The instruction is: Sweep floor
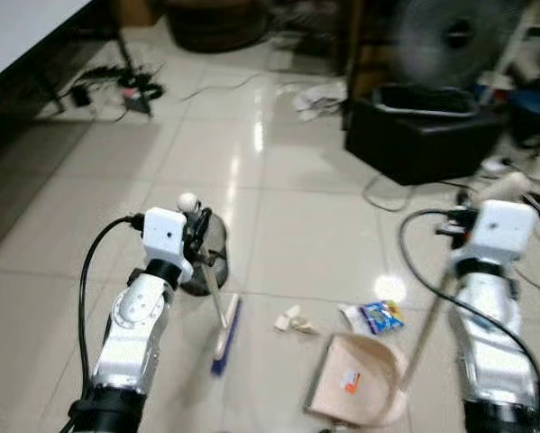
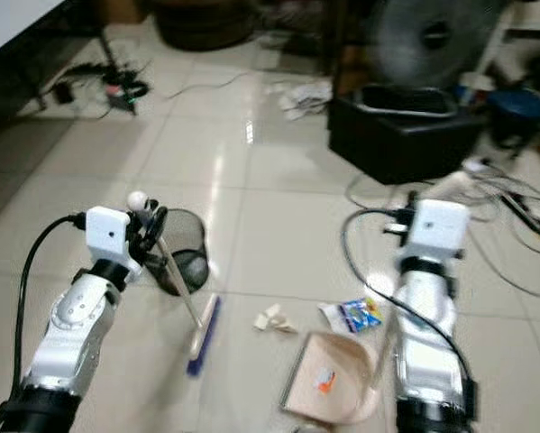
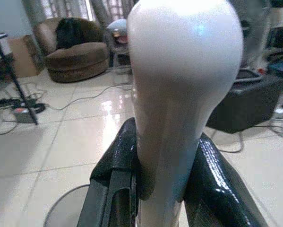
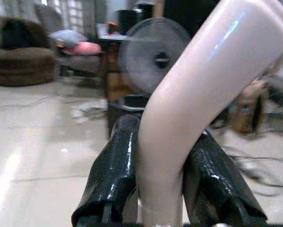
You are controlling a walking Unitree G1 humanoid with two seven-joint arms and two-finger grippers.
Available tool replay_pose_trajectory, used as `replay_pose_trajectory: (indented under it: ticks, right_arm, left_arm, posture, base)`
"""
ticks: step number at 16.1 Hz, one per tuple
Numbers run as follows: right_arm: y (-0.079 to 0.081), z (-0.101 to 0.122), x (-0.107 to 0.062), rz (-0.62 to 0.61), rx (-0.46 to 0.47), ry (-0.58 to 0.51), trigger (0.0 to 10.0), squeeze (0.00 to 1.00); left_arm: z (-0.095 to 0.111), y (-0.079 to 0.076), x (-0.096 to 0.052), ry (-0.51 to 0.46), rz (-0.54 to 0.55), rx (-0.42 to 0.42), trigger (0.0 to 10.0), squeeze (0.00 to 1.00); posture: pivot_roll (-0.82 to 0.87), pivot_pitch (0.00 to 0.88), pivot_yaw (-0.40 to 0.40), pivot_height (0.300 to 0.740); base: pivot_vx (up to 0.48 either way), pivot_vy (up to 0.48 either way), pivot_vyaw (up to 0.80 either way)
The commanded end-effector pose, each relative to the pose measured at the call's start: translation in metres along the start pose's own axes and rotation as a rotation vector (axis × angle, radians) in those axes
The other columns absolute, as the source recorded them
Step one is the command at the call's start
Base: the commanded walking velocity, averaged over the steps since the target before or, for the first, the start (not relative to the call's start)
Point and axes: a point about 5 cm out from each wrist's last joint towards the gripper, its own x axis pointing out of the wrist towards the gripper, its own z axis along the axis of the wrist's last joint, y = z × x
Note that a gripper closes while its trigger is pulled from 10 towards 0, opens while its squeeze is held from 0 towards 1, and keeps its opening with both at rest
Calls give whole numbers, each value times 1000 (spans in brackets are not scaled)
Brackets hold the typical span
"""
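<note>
We are gripping the white-handled blue broom (image 1: pixel 223 332) in the left claw (image 3: pixel 162 189) and the beige plastic dustpan (image 1: pixel 360 379) in the right claw (image 4: pixel 162 194); next, brushing the crumpled paper scrap (image 1: pixel 293 321) and blue snack wrapper (image 1: pixel 378 317) panward.

The fan (image 1: pixel 454 36) far beyond the right pincer (image 4: pixel 162 189) is blurred; the dustpan (image 1: pixel 360 383) below it is just above the frame's bottom edge.
</note>
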Motion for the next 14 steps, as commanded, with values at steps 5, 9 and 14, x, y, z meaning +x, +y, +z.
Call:
replay_pose_trajectory:
  ticks: [5,9,14]
  right_arm:
    - [-8,5,-1,-40,44,-25,10000,0]
    - [-10,5,-2,-26,25,-33,10000,0]
    - [-6,5,-4,-11,25,-29,10000,0]
  left_arm:
    - [17,-3,10,-71,-16,21,10000,0]
    - [16,-2,8,-69,-17,27,10000,0]
    - [10,-3,5,-43,-36,26,10000,0]
  posture:
    - [-8,55,78,740]
    - [-6,54,82,740]
    - [-2,61,84,740]
  base:
    - [424,0,-150]
    - [425,0,0]
    - [386,0,0]
